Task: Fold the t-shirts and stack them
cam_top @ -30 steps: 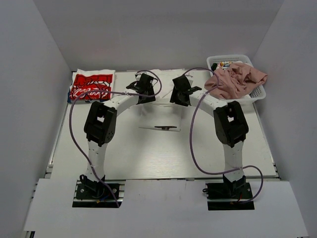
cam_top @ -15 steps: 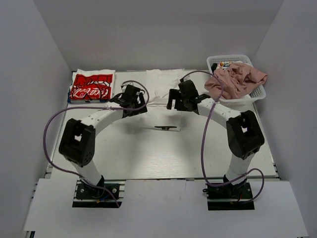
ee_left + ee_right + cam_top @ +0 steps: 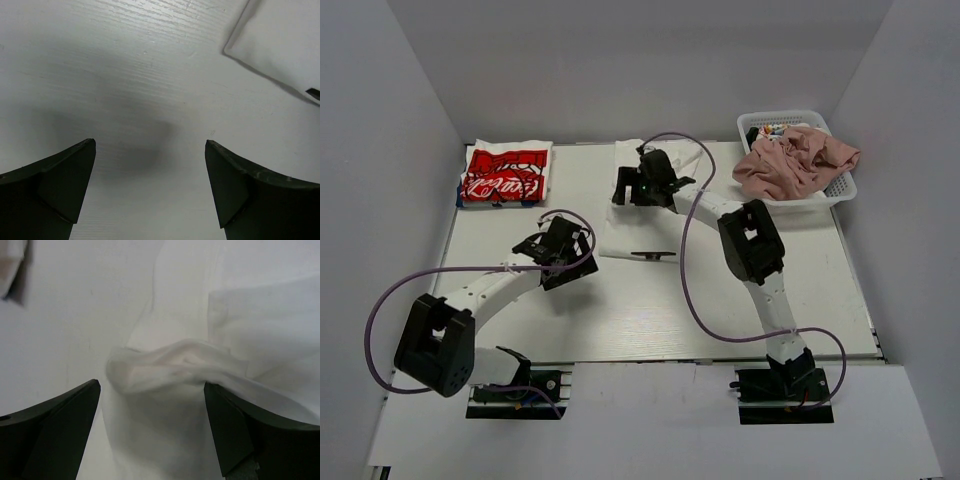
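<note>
Now Folding Shirt 2 of 3

Seemingly working on the fold of the plain white t-shirt [image 3: 638,228], lying in the middle of the bench [image 3: 740,300]. Hovering the right gripper [image 3: 151,385], jaws wide and empty, over a puffed ridge of its cloth. Holding the left gripper [image 3: 149,145], equally wide and empty, above bare bench beside the shirt's near corner. Leaving the red-print t-shirt [image 3: 506,175] folded far-left and the pink t-shirt [image 3: 790,165] heaped in the basket [image 3: 840,190]. Likely calling next for lowering and pinching that ridge.

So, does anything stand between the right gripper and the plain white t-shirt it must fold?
Nothing visible does. The right gripper, jaws open, hangs directly over a raised fold of the plain white t-shirt, with no other object between them.
</note>
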